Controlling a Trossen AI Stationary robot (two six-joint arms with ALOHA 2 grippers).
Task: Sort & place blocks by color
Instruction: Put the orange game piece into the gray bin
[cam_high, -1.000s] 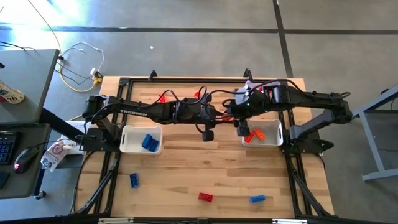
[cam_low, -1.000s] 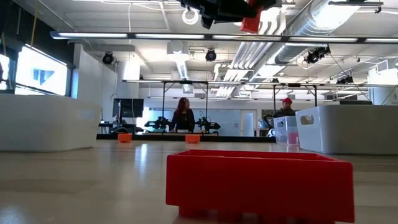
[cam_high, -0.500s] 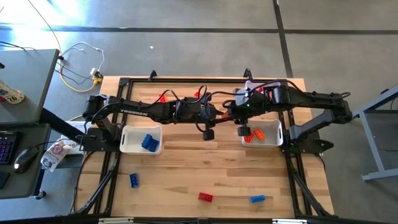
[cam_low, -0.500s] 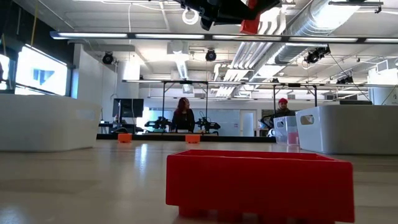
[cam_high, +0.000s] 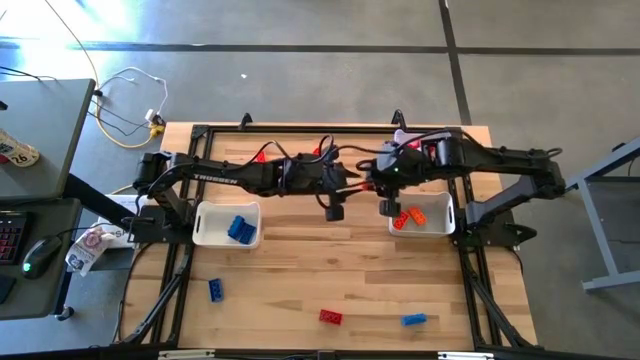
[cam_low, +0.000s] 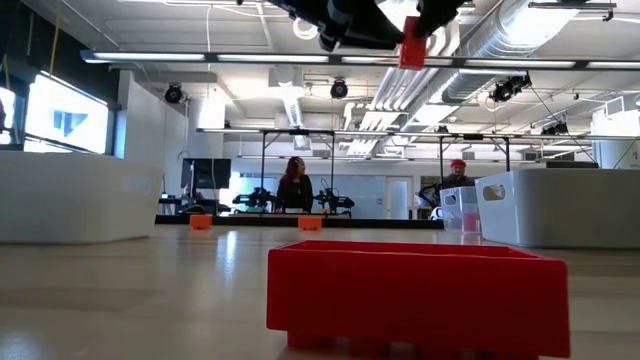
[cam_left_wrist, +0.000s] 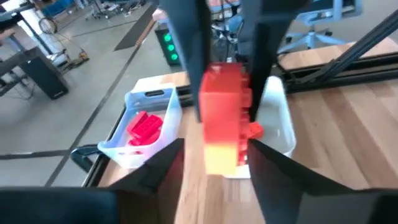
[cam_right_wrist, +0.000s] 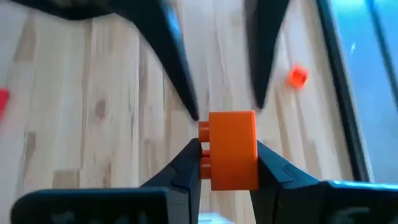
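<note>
My right gripper (cam_right_wrist: 227, 146) is shut on an orange block (cam_right_wrist: 233, 149) above the table's middle, beside the right white bin (cam_high: 447, 212). In the low view the block (cam_low: 412, 50) hangs high over the table. My left gripper (cam_high: 335, 211) is open and faces it. Its fingers (cam_right_wrist: 180, 74) stand on either side of the block's far end, and I cannot tell whether they touch it. Two blue blocks (cam_high: 215, 290) (cam_high: 414, 320) and a red block (cam_high: 330, 317) lie flat on the near table. The left bin (cam_high: 205, 225) holds blue blocks (cam_high: 240, 228). My right gripper pinches the orange block between its two fingers, one finger (cam_right_wrist: 186, 163) on the studded side (cam_right_wrist: 204, 149), the other on the opposite side. The block is lifted clear of the table and stands upright in the low view.
The right bin holds orange blocks (cam_high: 415, 216). A second bin with red blocks (cam_left_wrist: 146, 124) shows in the left wrist view. Two orange blocks (cam_low: 200, 222) (cam_low: 310, 222) lie near the far edge. People stand in the room behind the table.
The held orange block has come slightly lower and toward the right of the low view. It has turned from slanting to upright. Both grippers have stayed close together above the table's middle.
</note>
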